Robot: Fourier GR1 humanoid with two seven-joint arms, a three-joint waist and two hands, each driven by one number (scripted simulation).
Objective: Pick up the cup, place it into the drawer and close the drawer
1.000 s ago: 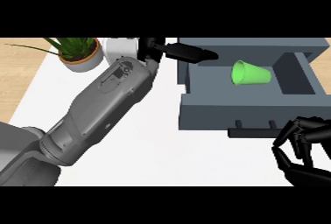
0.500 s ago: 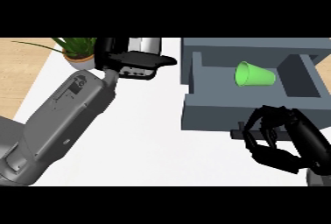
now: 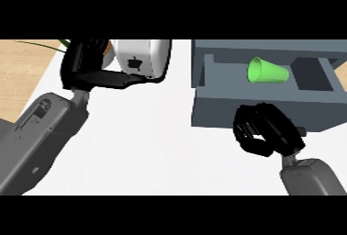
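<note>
With the green plastic cup [image 3: 267, 71] lying inside, the open grey drawer's [image 3: 264, 112] front is met by the curled, empty right hand [image 3: 265, 130], nearer than the open left hand [image 3: 95, 69].

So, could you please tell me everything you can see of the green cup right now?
The green cup is a plain, bright green tapered cup that looks like plastic. It lies tipped on its side inside the open grey drawer, its wide open mouth turned to the view's left and its narrower base to the right. It rests on the drawer's floor near the back wall. Neither hand touches it: the right hand is at the drawer's front panel, below the cup.
</note>
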